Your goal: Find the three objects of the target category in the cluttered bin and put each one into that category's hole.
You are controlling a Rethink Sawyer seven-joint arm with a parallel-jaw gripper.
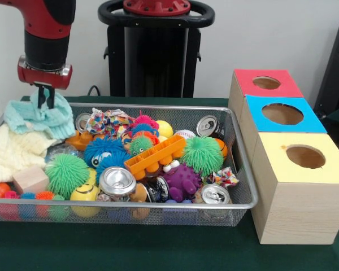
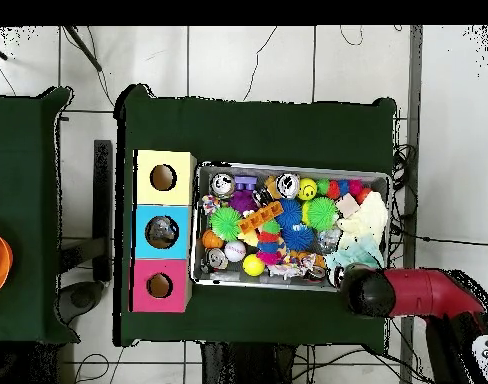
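Note:
The silver wire-mesh bin (image 1: 237, 169) is packed with toys; it also shows in the overhead view (image 2: 293, 167). My gripper (image 1: 44, 99) is at the bin's far left corner, its black fingers pinched on a light teal knitted cloth (image 1: 42, 117) that drapes below it. In the overhead view the arm's wrist (image 2: 364, 290) covers the gripper, next to the teal cloth (image 2: 348, 257). One clear, shiny plastic wad (image 1: 60, 151) peeks out just below the cloths. Other, colourful wads lie in plain view at the bin's back and right.
Three wooden boxes with round holes stand beside the bin: red top (image 1: 265, 83), blue top (image 1: 282, 114), yellow top (image 1: 305, 157). A cream cloth (image 1: 11, 152), spiky balls, drink cans (image 1: 117, 182), an orange tray (image 1: 154, 156) and a wooden block (image 1: 30, 179) fill the bin.

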